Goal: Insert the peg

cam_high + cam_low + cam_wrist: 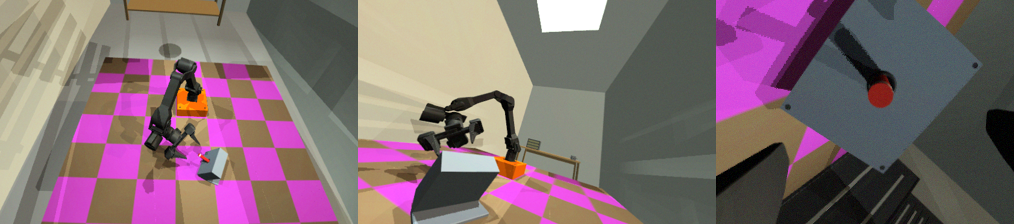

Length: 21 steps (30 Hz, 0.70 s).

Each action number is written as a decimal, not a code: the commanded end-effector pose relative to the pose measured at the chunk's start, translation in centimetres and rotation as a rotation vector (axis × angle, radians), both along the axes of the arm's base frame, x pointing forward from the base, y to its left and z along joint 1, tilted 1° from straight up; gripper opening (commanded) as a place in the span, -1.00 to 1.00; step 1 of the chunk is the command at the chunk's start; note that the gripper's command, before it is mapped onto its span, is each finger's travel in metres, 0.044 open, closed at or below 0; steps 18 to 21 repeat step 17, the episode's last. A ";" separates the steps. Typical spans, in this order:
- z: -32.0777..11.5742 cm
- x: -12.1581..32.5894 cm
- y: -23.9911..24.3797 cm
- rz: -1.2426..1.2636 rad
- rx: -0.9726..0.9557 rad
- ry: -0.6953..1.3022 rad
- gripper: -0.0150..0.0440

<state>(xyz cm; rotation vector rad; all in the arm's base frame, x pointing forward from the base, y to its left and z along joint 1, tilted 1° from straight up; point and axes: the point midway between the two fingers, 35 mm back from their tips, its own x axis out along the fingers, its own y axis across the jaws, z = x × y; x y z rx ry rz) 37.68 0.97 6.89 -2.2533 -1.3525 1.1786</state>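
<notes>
The red round peg (pixel 204 158) (pixel 880 95) stands in the hole (pixel 892 81) of the grey sloped panel (pixel 219 164) (pixel 467 162) (pixel 836 115). Its outer end sticks out of the face towards the arm. The wrist view looks nearly along the peg, so its depth in the hole is hard to tell; the exterior view does not show it behind the panel. My gripper (pixel 193 151) (pixel 455 148) (pixel 888 136) is open wide and empty. It is backed away from the peg's outer end, fingers pointing towards the panel, touching neither.
The orange base block (pixel 193 112) (pixel 511 173) carries the arm, behind the gripper in the top view. The panel's foot rests on the magenta and brown checkered surface (pixel 117 199). A wooden table (pixel 173 6) (pixel 551 155) stands far back by the wall.
</notes>
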 end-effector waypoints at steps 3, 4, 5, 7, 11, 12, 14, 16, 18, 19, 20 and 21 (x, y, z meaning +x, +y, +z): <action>0.4 -0.2 -0.7 0.001 0.000 -0.002 1.00; 0.5 -0.2 -0.9 0.001 0.001 -0.002 1.00; 0.6 -0.3 -1.0 0.001 0.001 -0.002 1.00; 0.7 -0.3 -1.3 0.001 0.002 -0.002 1.00; 0.9 -0.4 -1.6 0.001 0.003 -0.002 1.00; 1.0 -0.5 -1.7 0.001 0.003 -0.002 1.00; 1.1 -0.5 -2.0 0.001 0.003 -0.001 1.00; 1.3 -0.6 -2.2 0.001 0.003 -0.001 1.00; 1.4 -0.7 -2.4 0.000 0.003 -0.001 1.00; 1.4 -0.7 -2.4 0.000 0.003 -0.001 1.00; 1.4 -0.7 -2.4 0.000 0.003 -0.001 1.00; 1.4 -0.7 -2.4 0.000 0.003 -0.001 1.00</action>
